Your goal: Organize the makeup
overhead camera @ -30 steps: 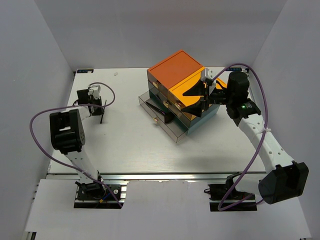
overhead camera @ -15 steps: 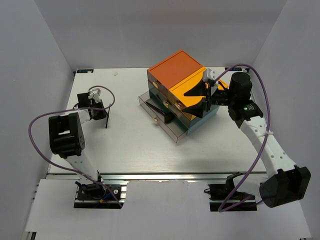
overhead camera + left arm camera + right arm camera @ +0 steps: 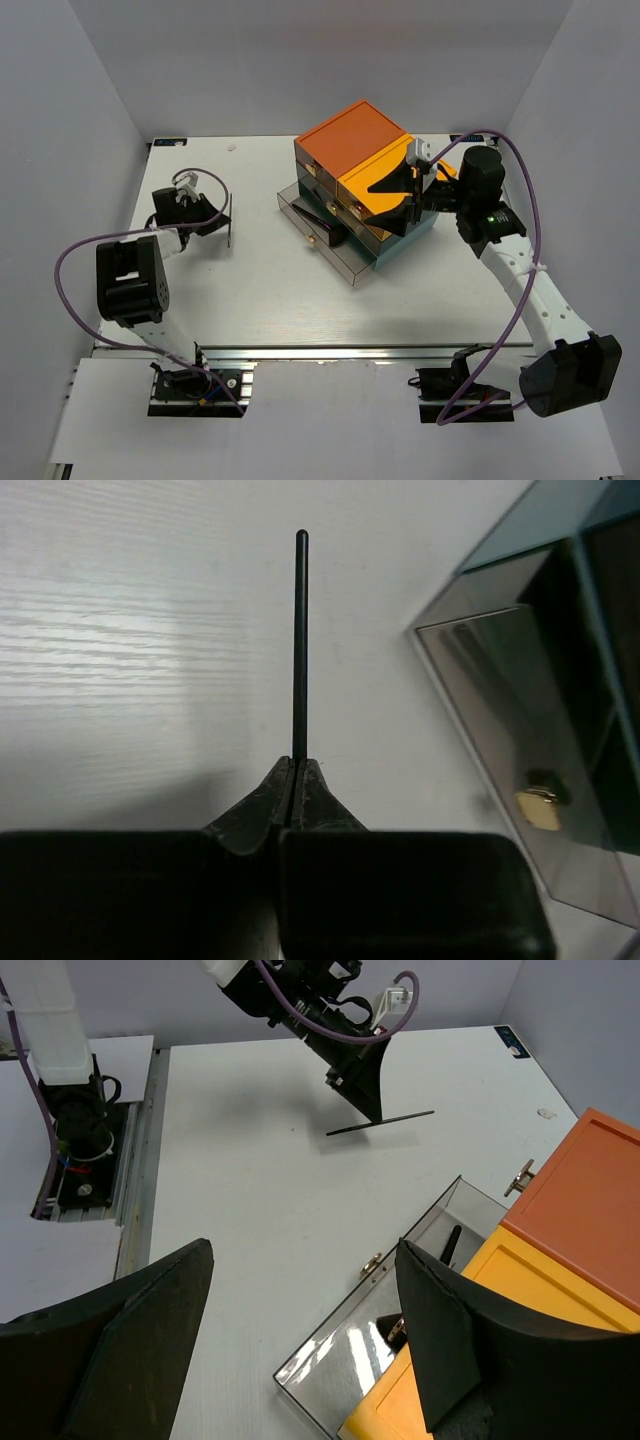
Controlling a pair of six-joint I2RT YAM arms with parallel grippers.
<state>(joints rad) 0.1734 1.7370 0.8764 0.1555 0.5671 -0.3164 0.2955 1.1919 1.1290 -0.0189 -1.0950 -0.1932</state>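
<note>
A thin black stick (image 3: 230, 221) of the makeup hangs just above the table's left part, and my left gripper (image 3: 219, 222) is shut on the middle of it. In the left wrist view the stick (image 3: 300, 640) points straight out from the pinched fingertips of the left gripper (image 3: 296, 768). The right wrist view shows the stick (image 3: 380, 1122) lying level under the left gripper (image 3: 366, 1095). My right gripper (image 3: 408, 196) hovers open over the yellow top of the drawer box (image 3: 350, 135), with nothing between its fingers. The box's clear bottom drawer (image 3: 330, 250) is pulled out; a black brush handle (image 3: 451, 1244) lies inside.
The pulled-out drawer (image 3: 500, 730) has a gold knob (image 3: 540, 808) on its front and juts toward the table's middle. Grey walls close in the table on the left, back and right. Purple cables loop beside both arms.
My left gripper has carried the stick to the right and a little up, nearer the drawer box. The right gripper has barely shifted.
</note>
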